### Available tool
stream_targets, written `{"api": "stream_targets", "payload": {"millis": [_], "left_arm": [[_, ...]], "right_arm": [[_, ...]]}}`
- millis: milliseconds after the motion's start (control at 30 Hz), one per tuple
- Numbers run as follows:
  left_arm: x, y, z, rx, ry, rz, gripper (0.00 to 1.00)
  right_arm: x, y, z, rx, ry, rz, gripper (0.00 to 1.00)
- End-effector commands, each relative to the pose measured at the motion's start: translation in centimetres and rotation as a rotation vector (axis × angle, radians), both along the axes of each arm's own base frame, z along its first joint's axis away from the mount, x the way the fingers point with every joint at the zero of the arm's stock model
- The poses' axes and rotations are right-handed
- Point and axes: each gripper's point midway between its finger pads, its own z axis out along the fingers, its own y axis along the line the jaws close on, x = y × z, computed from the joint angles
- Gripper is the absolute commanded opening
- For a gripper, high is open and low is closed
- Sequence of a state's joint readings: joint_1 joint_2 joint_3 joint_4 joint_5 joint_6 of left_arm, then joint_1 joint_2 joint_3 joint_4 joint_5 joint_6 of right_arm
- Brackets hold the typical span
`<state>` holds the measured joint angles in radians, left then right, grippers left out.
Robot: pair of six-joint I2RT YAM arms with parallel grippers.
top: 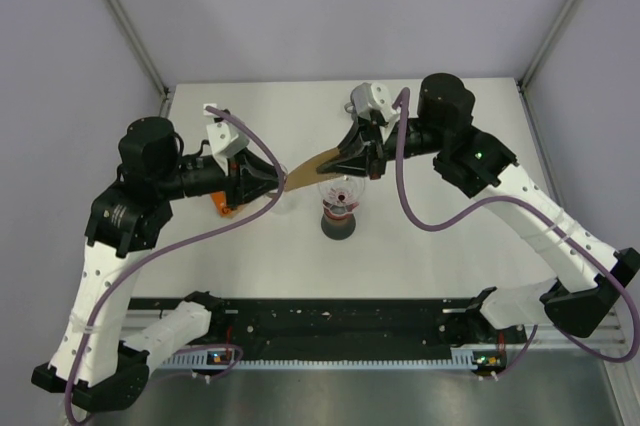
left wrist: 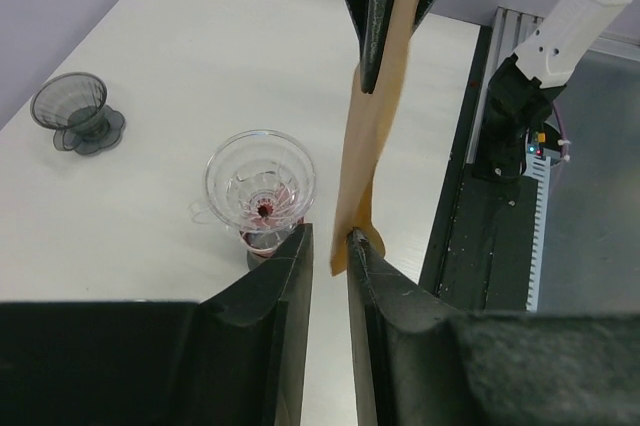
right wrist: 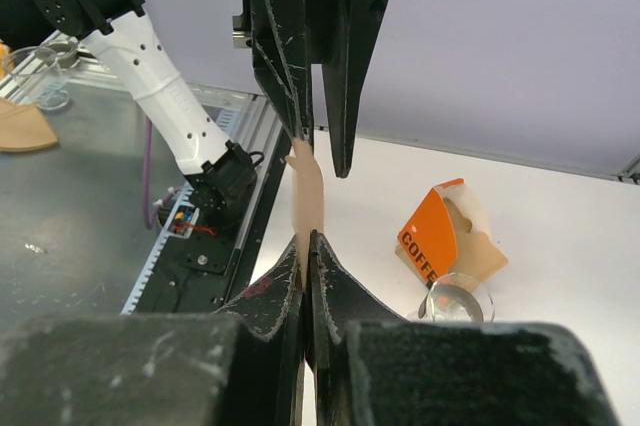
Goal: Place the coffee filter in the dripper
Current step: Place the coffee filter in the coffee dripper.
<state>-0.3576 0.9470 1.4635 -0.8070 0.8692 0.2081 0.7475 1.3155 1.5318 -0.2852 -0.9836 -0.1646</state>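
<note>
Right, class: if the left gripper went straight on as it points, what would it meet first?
The coffee filter, its end right at the jaws; beyond that, likely the right gripper holding it.

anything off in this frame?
Coffee filter hangs flat in mid-air, unopened: right gripper pinches one edge, the other sits inside the left gripper, jaws parted. Glass dripper holds no filter.

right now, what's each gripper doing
left gripper: fingers slightly open around the end of the filter
right gripper: closed, holding the filter
</note>
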Motion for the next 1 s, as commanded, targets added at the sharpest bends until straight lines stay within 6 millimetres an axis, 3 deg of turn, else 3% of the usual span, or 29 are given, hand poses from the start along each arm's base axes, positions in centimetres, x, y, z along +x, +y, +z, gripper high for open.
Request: {"api": "stream_targets", "payload": {"millis": [0, 200, 333, 567, 867, 967], "left_arm": [[0.7, -0.3, 1.0, -0.025, -0.042, 0.008, 0.24], [1.0, -0.3, 1.0, -0.019, -0.052, 0.019, 0.22], [-0.2, -0.9, 0.8, -0.032, -0.036, -0.051, 0.32], [-0.4, -1.5, 1.1, -0.053, -0.015, -0.084, 0.34], [-1.0, -2.3, 0.3, -0.060, 0.022, -0.127, 0.33], [-1.0, -2.5, 0.3, -0.067, 0.031, -0.134, 0.24]], "right_arm": [[-0.8, -0.4, 2.1, 0.047, -0.050, 0.034, 0.00], [-1.1, -0.4, 1.9, 0.045, -0.047, 0.056, 0.00], [-1.1, -0.2, 1.9, 0.046, -0.045, 0.070, 0.00], [-1.2, 0.0, 1.9, 0.052, -0.043, 0.091, 0.00], [-1.0, 0.5, 1.9, 0.064, -0.040, 0.112, 0.00], [-0.9, 0.8, 2.1, 0.072, -0.043, 0.125, 0.00]]}}
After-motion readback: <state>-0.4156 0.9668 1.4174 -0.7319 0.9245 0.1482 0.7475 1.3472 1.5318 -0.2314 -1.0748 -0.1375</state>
